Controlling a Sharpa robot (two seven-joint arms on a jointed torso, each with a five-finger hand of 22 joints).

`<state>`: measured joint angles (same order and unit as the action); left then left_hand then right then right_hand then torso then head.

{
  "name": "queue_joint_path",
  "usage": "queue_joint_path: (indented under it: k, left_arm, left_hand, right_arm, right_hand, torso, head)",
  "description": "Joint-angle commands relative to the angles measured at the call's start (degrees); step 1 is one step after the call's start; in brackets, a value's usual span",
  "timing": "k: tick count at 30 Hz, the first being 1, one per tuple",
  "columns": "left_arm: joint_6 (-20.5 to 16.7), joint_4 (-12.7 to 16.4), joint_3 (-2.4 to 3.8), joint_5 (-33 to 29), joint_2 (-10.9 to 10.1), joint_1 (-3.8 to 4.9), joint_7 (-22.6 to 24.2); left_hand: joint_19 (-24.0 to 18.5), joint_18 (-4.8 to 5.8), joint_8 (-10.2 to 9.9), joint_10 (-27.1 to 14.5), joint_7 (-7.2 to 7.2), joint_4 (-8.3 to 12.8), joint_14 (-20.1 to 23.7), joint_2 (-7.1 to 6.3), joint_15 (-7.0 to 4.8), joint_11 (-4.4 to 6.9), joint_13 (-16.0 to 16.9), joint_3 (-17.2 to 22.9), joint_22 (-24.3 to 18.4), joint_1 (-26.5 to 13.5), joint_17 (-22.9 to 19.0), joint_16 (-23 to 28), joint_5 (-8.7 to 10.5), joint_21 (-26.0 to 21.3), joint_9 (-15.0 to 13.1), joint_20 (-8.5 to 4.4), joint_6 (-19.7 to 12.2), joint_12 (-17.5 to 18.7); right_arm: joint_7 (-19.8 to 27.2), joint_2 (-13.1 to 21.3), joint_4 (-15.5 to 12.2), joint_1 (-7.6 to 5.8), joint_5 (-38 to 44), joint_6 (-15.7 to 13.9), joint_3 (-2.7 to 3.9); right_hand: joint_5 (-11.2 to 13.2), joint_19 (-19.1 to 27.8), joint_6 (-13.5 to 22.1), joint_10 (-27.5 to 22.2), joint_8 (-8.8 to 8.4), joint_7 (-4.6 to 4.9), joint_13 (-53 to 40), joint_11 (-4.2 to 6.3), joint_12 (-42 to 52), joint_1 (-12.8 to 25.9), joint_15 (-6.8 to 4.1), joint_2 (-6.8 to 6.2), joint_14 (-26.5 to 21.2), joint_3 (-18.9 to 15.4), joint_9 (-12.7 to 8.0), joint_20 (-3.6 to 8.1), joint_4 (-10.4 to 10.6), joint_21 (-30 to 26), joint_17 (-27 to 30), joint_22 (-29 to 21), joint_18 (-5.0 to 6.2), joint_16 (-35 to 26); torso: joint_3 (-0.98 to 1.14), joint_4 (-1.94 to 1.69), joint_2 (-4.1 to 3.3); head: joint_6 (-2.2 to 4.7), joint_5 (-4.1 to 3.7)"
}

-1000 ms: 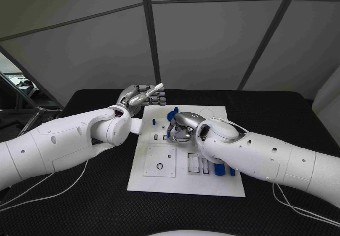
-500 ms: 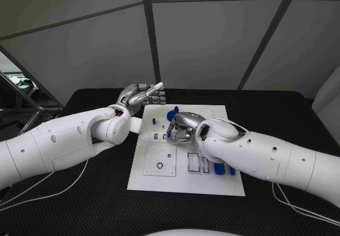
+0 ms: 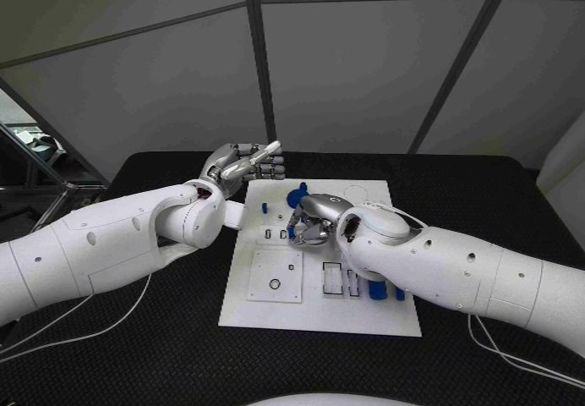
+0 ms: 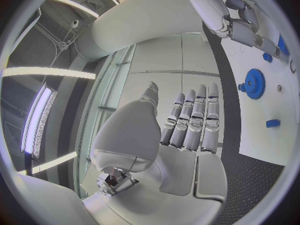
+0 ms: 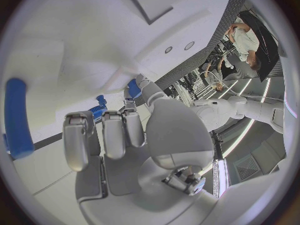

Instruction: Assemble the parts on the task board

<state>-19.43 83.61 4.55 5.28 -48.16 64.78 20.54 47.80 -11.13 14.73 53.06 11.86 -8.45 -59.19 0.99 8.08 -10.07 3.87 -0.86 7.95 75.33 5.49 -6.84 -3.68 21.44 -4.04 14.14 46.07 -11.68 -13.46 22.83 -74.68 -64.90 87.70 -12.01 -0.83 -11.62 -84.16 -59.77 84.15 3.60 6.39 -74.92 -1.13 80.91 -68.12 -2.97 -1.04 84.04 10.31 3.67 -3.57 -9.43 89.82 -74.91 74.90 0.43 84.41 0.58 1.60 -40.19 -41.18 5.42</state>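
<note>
The white task board lies in the middle of the black table. My right hand is low over its far half with fingers curled in. The thumb and a finger pinch a small blue part close to the board. A blue gear stands on the board just beyond that hand, also seen as the gear. A long blue bar lies on the board. My left hand is raised beside the board's far left corner, its straight fingers holding nothing.
Two blue pieces lie beside the slots near the board's right edge. A square white plate with small holes sits on the board's left half. Another small blue piece lies near the gear. Black table surrounds the board.
</note>
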Motion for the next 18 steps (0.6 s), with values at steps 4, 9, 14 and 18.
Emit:
queue_joint_path:
  k: [4, 9, 14, 18]
  left_arm:
    - [0.35, 0.04, 0.07, 0.21, 0.03, 0.11, 0.17]
    - [0.37, 0.03, 0.07, 0.21, 0.03, 0.11, 0.14]
    - [0.43, 0.03, 0.07, 0.21, 0.03, 0.11, 0.1]
    - [0.47, 0.0, 0.07, 0.21, 0.0, 0.11, 0.04]
  left_hand:
    - [0.02, 0.76, -0.32, 0.21, 0.41, 0.4, 0.32, 0.44, 0.21, -0.14, -0.04, -0.07, -0.05, -0.13, 0.1, 0.18, 0.23, -0.1, 0.07, 0.16, 0.36, 0.38]
    - [0.02, 0.76, -0.32, 0.21, 0.41, 0.4, 0.32, 0.44, 0.21, -0.14, -0.04, -0.07, -0.05, -0.13, 0.1, 0.18, 0.23, -0.1, 0.07, 0.16, 0.36, 0.38]
    - [0.02, 0.76, -0.32, 0.21, 0.41, 0.4, 0.32, 0.44, 0.21, -0.14, -0.04, -0.07, -0.05, -0.13, 0.1, 0.18, 0.23, -0.1, 0.07, 0.16, 0.36, 0.38]
    - [0.02, 0.76, -0.32, 0.21, 0.41, 0.4, 0.32, 0.44, 0.21, -0.14, -0.04, -0.07, -0.05, -0.13, 0.1, 0.18, 0.23, -0.1, 0.07, 0.16, 0.36, 0.38]
  right_arm:
    - [-0.67, 0.0, 0.17, 0.04, 0.38, 0.18, -0.12]
    - [-0.6, 0.0, 0.17, 0.04, 0.38, -0.52, -0.13]
    - [-0.33, 0.05, 0.1, 0.04, 0.38, -2.19, -0.13]
    - [0.65, 0.26, -0.24, 0.04, 0.24, -5.21, -0.13]
  right_hand:
    - [-0.12, -5.46, 0.99, -0.14, -0.18, 0.11, -5.28, -0.56, -0.51, 0.41, 0.4, -0.48, 3.35, -0.56, -0.05, -0.22, 0.03, -0.14, -2.72, 14.5, -0.28, -0.37]
    - [0.83, -5.4, 2.29, -0.45, -0.12, 0.28, -4.84, -0.77, -0.96, 1.18, 0.57, -1.14, 3.29, -1.39, 0.0, -0.42, 0.25, -0.19, -2.44, 14.41, -0.26, -0.54]
    - [1.3, -5.25, 4.48, -0.99, -0.18, 0.59, -4.1, -1.04, -1.69, 2.05, 0.76, -2.14, 3.22, -2.58, -0.04, -0.61, 0.7, -0.32, -2.15, 14.18, -0.2, -0.73]
    - [1.36, -5.19, 6.47, -1.57, -0.15, 0.94, -3.33, -1.37, -2.47, 2.36, 1.0, -3.25, 3.16, -3.46, -0.03, -0.82, 1.39, -0.38, -1.9, 14.08, -0.17, -0.89]
  torso:
    - [0.0, 0.0, 0.0]
    - [-0.01, 0.0, 0.01]
    - [0.01, 0.01, 0.01]
    - [0.03, -0.01, 0.04]
  head:
    - [-0.02, -0.02]
    - [0.0, -0.03]
    - [0.06, -0.03]
    - [0.14, -0.03]
